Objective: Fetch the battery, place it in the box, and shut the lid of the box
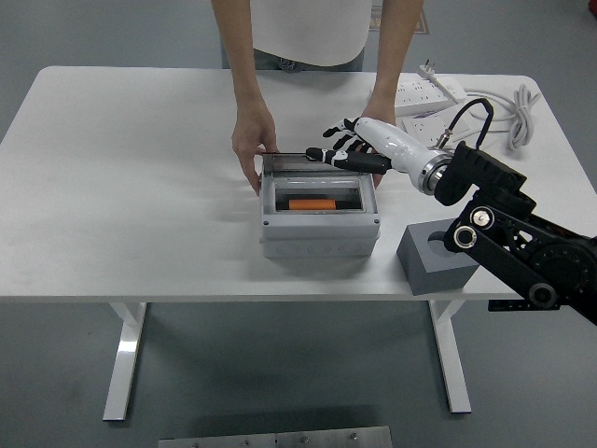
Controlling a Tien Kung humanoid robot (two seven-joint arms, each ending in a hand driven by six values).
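A grey box (pixel 319 233) stands mid-table with an orange battery (pixel 312 203) lying inside it. Its clear lid (pixel 294 161) is raised at the box's far edge. My right hand (pixel 341 147) hovers over the lid's right part, fingers spread and holding nothing, fingertips close to the lid's top edge. A person at the far side keeps one hand (pixel 252 140) on the box's back left corner and the other hand (pixel 378 114) behind my right hand.
A dark grey block (pixel 435 261) sits near the front edge, right of the box. A white power strip (pixel 424 98) and coiled cable (pixel 513 117) lie at the back right.
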